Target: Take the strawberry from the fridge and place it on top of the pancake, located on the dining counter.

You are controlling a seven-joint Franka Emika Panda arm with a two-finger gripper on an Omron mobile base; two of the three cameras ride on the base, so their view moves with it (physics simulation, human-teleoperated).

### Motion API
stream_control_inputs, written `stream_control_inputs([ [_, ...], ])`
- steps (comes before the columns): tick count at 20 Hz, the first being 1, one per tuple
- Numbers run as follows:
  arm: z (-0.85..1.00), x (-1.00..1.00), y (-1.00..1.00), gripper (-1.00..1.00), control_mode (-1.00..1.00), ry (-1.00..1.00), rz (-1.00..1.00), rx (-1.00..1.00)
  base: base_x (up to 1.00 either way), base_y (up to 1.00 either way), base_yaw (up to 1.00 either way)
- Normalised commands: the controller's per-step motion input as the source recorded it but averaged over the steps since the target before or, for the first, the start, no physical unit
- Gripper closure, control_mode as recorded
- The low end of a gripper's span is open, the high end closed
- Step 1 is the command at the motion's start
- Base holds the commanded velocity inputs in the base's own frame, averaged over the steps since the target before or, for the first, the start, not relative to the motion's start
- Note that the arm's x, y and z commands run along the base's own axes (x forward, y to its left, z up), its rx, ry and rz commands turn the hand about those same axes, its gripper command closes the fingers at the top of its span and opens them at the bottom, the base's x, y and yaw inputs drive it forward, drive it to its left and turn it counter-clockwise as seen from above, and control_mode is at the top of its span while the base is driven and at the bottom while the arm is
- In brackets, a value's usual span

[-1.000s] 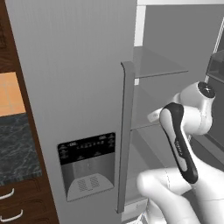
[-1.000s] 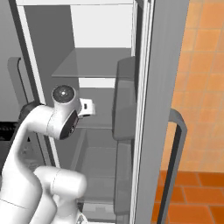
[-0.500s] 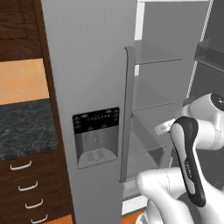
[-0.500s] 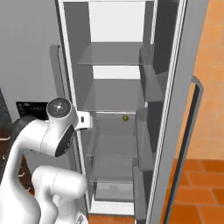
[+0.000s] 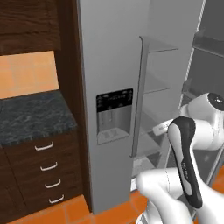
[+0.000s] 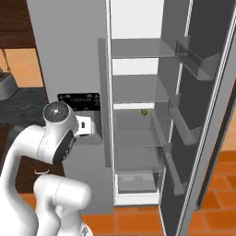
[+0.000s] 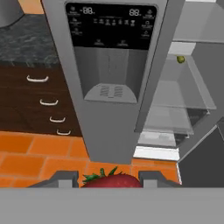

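Note:
The red strawberry (image 7: pixel 111 180) with green leaves sits between my two dark fingertips (image 7: pixel 65 177) at the bottom of the hand view, and my gripper (image 7: pixel 109 179) is shut on it. The hand looks at the grey fridge (image 7: pixel 109 43) and its black dispenser panel (image 7: pixel 111 26), a short way in front of its closed left door. In the base views the fridge (image 5: pixel 109 65) (image 6: pixel 69 55) stands ahead with its right door (image 6: pixel 203 115) swung open, and my white hand (image 6: pixel 85 125) is held before the dispenser. The pancake and the dining counter are out of view.
A small yellow-green fruit (image 6: pixel 144 111) (image 7: pixel 180 59) lies on a middle shelf inside the fridge. Left of the fridge runs a dark-topped counter (image 5: pixel 30 118) over wooden drawers (image 5: pixel 46 166). The open door with its shelves stands on the right. Orange tiles (image 7: pixel 26 157) cover the floor.
The whole picture has shifted: the base has drawn back from the fridge and the dark counter has come into view. My gripper stays shut on the strawberry.

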Motion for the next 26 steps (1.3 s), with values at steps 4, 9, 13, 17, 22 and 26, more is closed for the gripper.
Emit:
stream_control_inputs([
  [4, 0.0, 0.0, 0.0, 1.0, 1.0, 0.0, 0.0, 0.0, -0.39, 0.08, -0.92],
  [9, 0.0, 0.0, 0.0, 1.0, 1.0, 0.0, 0.0, 0.0, -0.22, 0.28, -0.87],
  [13, 0.0, 0.0, 0.0, 1.0, 1.0, 0.0, 0.0, 0.0, 0.0, 0.67, -0.76],
  [17, 0.0, 0.0, 0.0, 1.0, 1.0, 0.0, 0.0, 0.0, 0.0, 0.92, -0.67],
  [22, 0.0, 0.0, 0.0, 1.0, 1.0, 0.0, 0.0, 0.0, -0.05, 0.53, -0.8],
  [26, 0.0, 0.0, 0.0, 1.0, 1.0, 0.0, 0.0, 0.0, -0.35, 0.21, -0.87],
])
